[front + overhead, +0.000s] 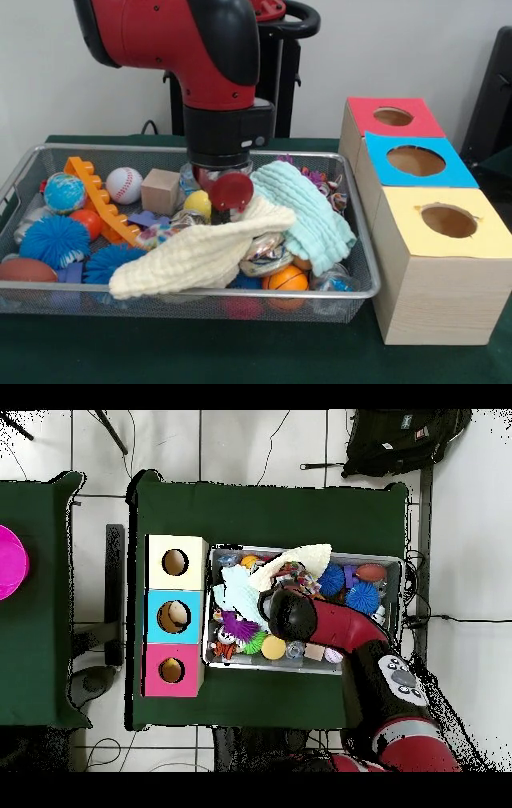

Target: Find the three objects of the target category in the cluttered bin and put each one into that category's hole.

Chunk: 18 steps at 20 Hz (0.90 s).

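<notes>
Front view: can't tell my gripper's (pixel 230 186) state over the wire mesh bin (pixel 48 152); cream muslin cloth (pixel 200 252) at seven o'clock could snag.

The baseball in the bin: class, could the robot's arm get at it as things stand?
Probably yes. The baseball lies uncovered at the top of the clutter, beside the wooden cube; neither cloth reaches it, and the arm hangs nearby.

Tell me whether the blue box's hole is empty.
Not empty. In the overhead view, a pale rounded thing sits inside the blue box's hole; the front view shows only a tan interior, so what it is stays unclear.
</notes>
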Each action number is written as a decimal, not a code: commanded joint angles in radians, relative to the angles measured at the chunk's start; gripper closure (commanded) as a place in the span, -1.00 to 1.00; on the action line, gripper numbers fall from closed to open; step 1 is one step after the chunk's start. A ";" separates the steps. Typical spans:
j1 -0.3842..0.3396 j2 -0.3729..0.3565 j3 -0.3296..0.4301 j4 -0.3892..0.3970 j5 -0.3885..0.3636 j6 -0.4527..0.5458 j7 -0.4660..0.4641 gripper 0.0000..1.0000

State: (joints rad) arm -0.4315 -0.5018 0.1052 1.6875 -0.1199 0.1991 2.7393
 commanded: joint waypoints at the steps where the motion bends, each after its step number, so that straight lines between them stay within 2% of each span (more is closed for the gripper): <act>1: 0.030 -0.030 0.017 0.175 0.068 0.161 0.095 -1.00; 4: 0.028 -0.008 0.016 0.177 0.069 0.133 0.088 -1.00; 7: 0.008 0.049 0.032 0.165 0.042 0.064 0.056 -1.00; 13: -0.022 0.057 0.013 0.138 0.020 0.121 -0.002 -1.00; 18: -0.084 -0.007 0.015 0.129 0.028 0.235 -0.051 -1.00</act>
State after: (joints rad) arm -0.4507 -0.5088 0.0983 1.7783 -0.0969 0.2592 2.7393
